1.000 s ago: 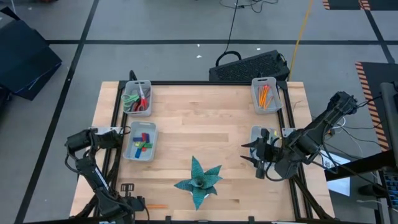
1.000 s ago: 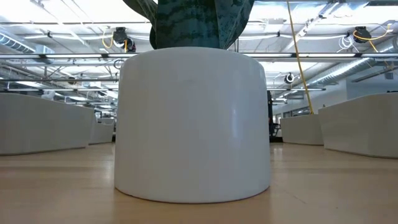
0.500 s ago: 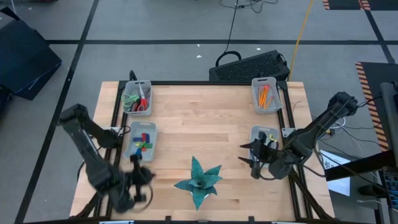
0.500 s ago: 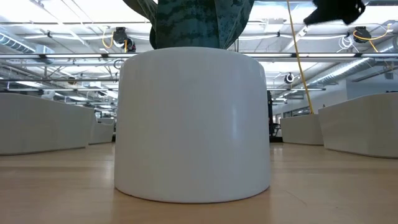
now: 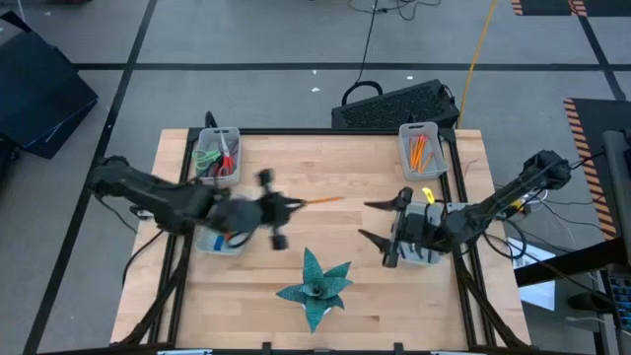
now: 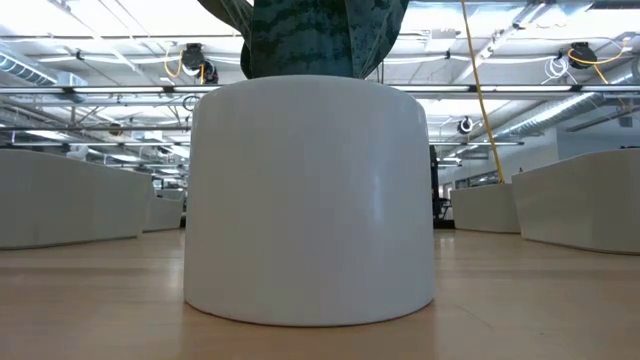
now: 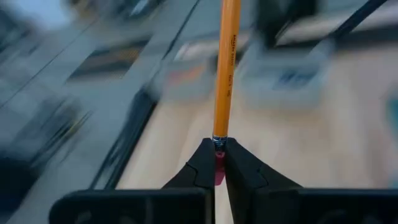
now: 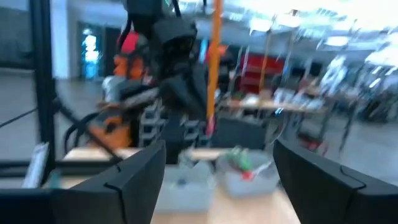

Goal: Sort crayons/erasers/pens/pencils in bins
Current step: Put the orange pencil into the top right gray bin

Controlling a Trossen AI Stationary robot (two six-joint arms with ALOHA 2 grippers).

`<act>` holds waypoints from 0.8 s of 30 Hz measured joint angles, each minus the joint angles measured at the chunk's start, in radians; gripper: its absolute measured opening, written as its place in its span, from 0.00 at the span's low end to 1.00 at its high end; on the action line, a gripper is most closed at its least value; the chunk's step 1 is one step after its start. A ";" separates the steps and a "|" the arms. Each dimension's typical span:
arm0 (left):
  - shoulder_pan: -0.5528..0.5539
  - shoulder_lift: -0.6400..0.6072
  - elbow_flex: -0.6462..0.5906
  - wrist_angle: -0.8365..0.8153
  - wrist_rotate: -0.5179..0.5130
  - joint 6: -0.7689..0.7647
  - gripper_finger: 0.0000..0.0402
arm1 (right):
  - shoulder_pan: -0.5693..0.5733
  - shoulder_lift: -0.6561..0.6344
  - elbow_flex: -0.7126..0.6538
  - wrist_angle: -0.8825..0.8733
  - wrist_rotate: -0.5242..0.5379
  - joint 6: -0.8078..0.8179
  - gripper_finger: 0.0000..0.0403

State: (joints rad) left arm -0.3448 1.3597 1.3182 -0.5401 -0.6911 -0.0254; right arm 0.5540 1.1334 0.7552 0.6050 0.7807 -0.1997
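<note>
While the high view shows the left end effector (image 5: 281,209) blurred over the middle of the surface (image 5: 335,177) with an orange pencil (image 5: 320,201) pointing toward the right arm, the left wrist view shows its fingers (image 7: 205,168) pinched on that pencil's eraser end. The right end effector (image 5: 380,221) hangs spread wide and empty beside the near right bin (image 5: 426,256). More pencils lie in the far right bin (image 5: 422,129). A white plant pot (image 6: 310,200) fills the low view, hiding both arms.
</note>
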 joint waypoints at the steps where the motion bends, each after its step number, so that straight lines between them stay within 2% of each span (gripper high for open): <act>1: 0.030 0.018 0.000 0.101 0.079 0.070 0.04 | -0.006 0.006 0.000 0.048 -0.003 -0.042 0.72; 5: 0.138 0.108 0.000 0.418 0.349 0.250 0.05 | -0.029 0.045 0.000 0.159 -0.078 -0.111 0.69; 9: 0.218 0.189 0.001 0.581 0.532 0.286 0.04 | -0.057 0.083 0.000 0.223 -0.077 -0.128 0.68; 16: 0.279 0.307 0.000 0.757 0.662 0.327 0.07 | -0.118 0.096 0.000 0.268 -0.075 -0.141 0.63; 24: 0.296 0.324 -0.002 0.745 0.664 0.371 0.07 | -0.120 0.089 0.000 0.275 -0.075 -0.171 0.49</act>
State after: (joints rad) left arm -0.0488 1.6839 1.3167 0.2053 -0.0269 0.3456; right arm 0.4341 1.2223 0.7554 0.8799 0.7059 -0.3712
